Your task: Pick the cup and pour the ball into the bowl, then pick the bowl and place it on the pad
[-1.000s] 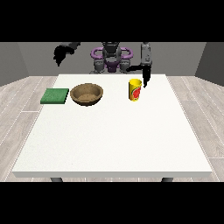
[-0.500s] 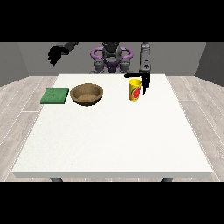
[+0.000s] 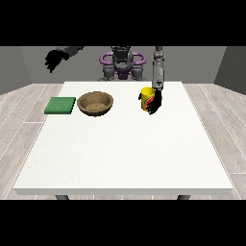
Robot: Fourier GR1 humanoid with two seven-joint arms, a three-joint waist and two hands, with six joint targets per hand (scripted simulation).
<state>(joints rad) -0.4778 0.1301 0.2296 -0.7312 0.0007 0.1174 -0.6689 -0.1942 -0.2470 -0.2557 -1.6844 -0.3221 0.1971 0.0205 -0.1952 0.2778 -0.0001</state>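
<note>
One cup (image 3: 146, 98), one bowl (image 3: 95, 103), one pad (image 3: 60, 105) — table (image 3: 120, 149).

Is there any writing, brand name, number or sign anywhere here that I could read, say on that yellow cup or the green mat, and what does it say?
No readable text anywhere.
Yellow cup: a red patch on its side by the hand at the view's right, too small to tell whether it is a label or lettering.
Green pad: plain, no marking.
Wooden bowl: plain.
White table: no marks or signs.
</note>
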